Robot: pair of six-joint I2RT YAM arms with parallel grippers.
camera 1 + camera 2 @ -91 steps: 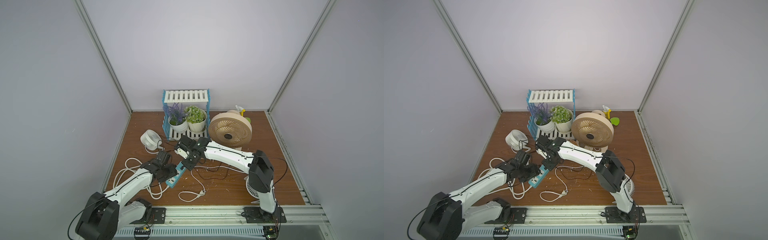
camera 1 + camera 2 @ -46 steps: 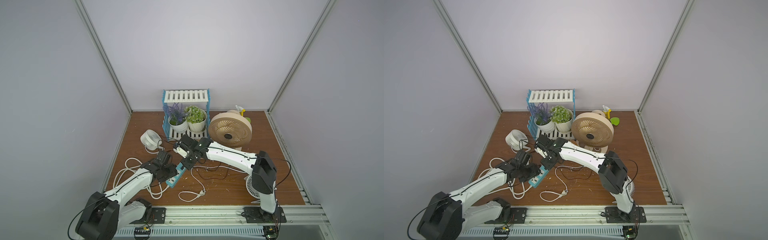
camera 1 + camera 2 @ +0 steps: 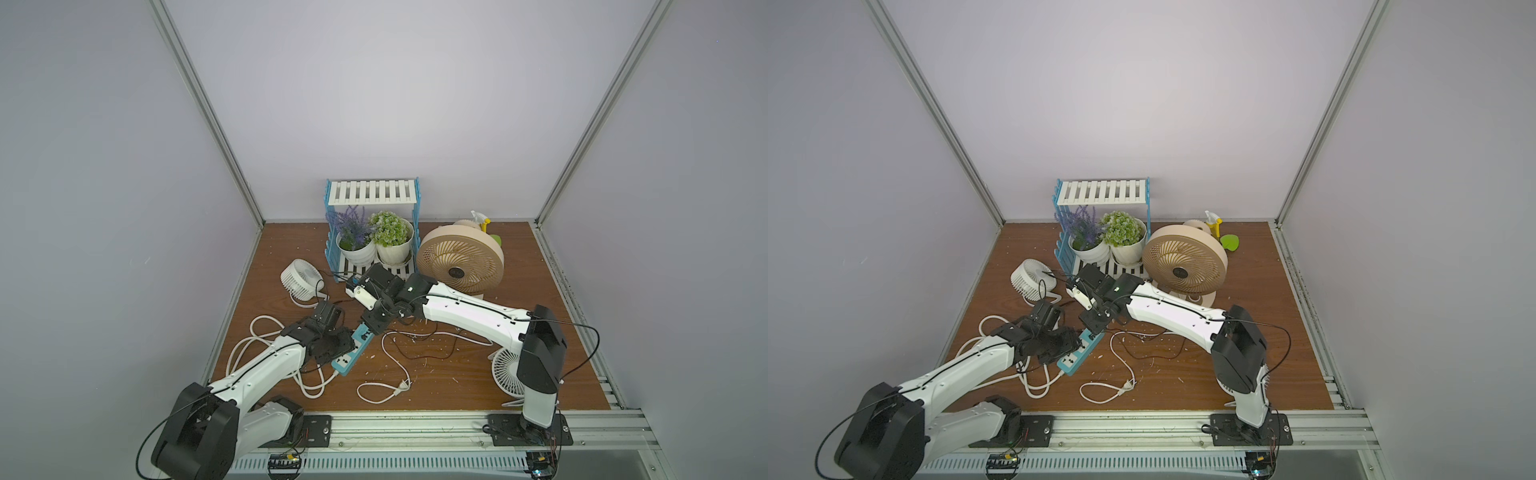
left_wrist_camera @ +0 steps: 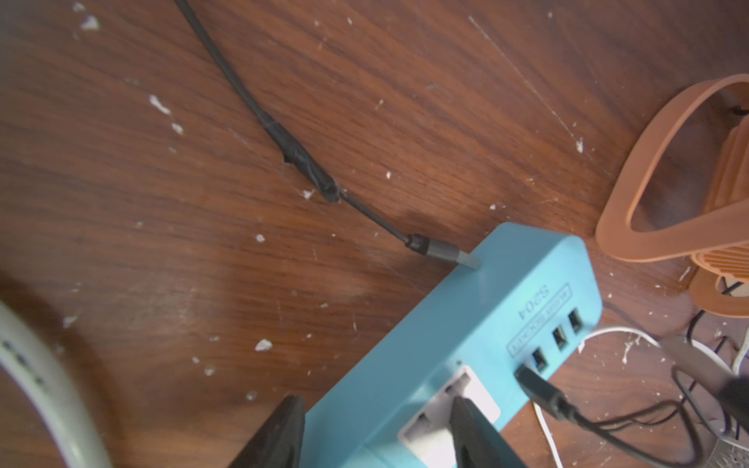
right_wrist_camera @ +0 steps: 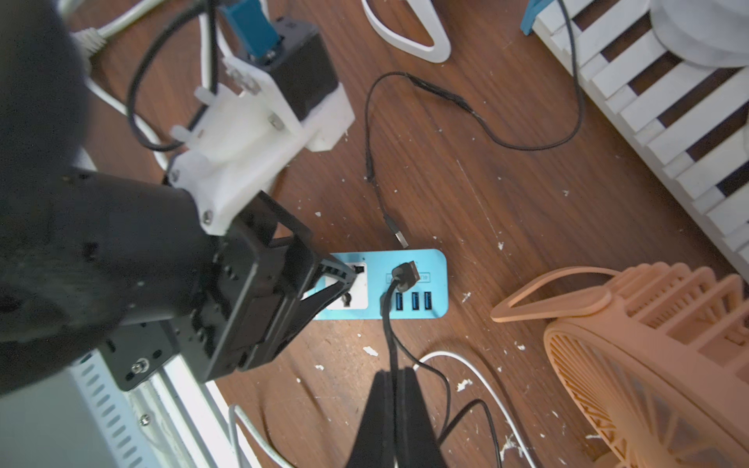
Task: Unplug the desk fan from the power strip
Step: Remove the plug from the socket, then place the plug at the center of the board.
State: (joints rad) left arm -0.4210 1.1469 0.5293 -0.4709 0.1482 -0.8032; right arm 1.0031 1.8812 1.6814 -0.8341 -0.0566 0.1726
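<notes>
Since pulling the black USB plug (image 5: pixel 405 273) would likely drag its base along, the left pincer (image 4: pixel 375 401) clamps the short teal-blue rectangular power strip (image 3: pixel 351 353), low and left of centre in a top view, while the right pincer (image 5: pixel 391 375) is pinched shut on the plug's thin black cable (image 5: pixel 388 324).

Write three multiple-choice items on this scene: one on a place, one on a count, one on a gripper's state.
1. The loose grey USB plug lies: A in a USB port; B on the table beside the power strip; C hanging in mid-air.
2. The potted plants on the slatted rack number: A two; B one; C four.
3. The right gripper has its jaws: A wide open; B shut on a white cord; C shut on the black cable.
Key: 1 B, it rests on the wood at the strip's edge; 2 A, one purple, one green; 3 C, the cable runs out between the closed jaws.
</notes>
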